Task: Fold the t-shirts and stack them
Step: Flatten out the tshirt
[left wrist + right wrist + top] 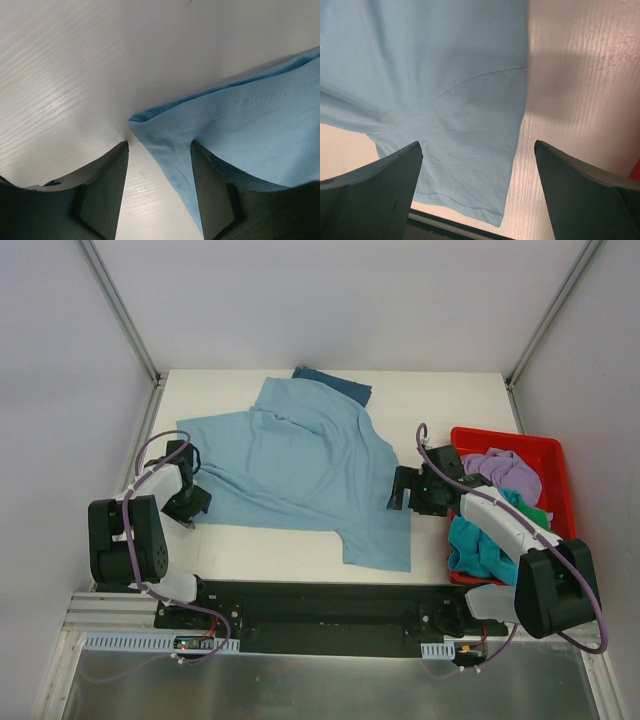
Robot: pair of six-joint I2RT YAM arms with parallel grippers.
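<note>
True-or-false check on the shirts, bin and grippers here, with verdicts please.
1. The light blue t-shirt lies spread on the table. True.
2. The red bin is empty. False: it holds a lilac tee, a green tee and a turquoise tee.
3. The left gripper has a corner of the light blue t-shirt between its jaws. True.
4. The right gripper is shut on the shirt. False: its jaws stand wide open over the shirt's edge.
5. The dark teal t-shirt lies in the bin. False: it lies on the table at the light blue one's far edge.
</note>
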